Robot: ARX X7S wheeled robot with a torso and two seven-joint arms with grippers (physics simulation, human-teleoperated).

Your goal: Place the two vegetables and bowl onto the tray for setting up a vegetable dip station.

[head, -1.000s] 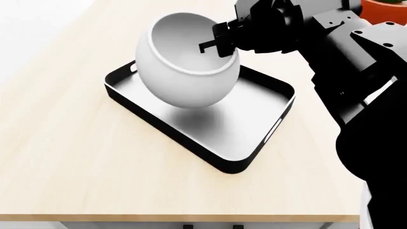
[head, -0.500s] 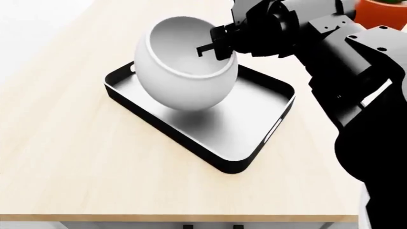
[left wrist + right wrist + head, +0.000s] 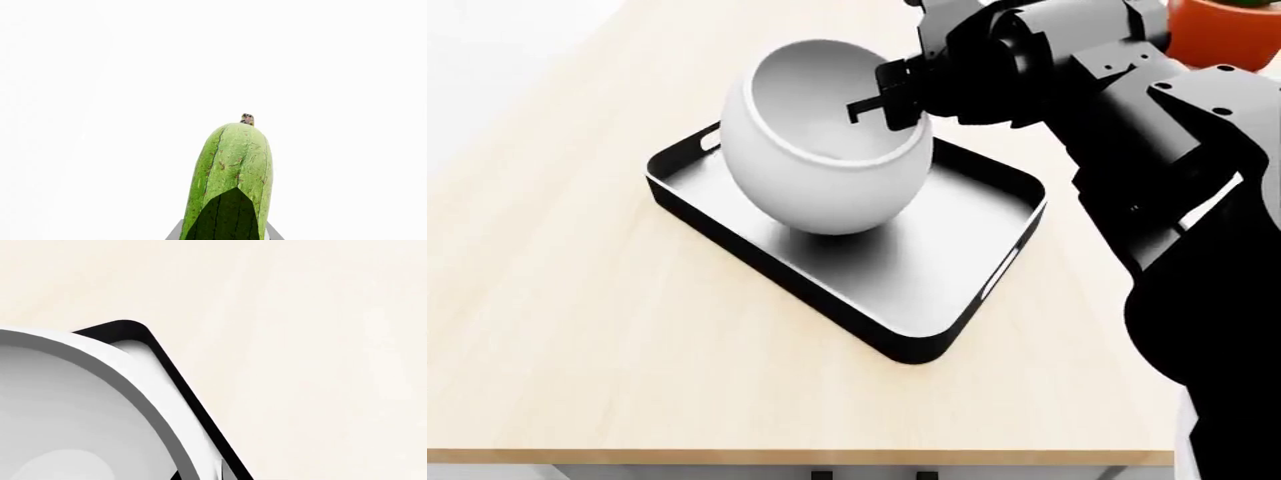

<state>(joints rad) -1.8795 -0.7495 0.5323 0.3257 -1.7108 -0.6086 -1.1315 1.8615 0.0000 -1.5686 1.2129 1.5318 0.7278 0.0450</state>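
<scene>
One bowl (image 3: 825, 150) tilted in tray (image 3: 961, 270), R claw (image 3: 888, 100) pinching rim

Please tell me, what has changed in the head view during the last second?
The right gripper, gripping the rim of the white bowl, has lowered it and turned it more upright; the bowl now sits low over the tray, contact unclear. The grip is not released. The tray and the wooden table stayed in place. In the left wrist view, a green cucumber-like vegetable sits between the fingers.

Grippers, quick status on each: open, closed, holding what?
Left tool: closed on the green vegetable.
Right tool: clamped on the white bowl's rim, bowl tilted over the tray.
</scene>
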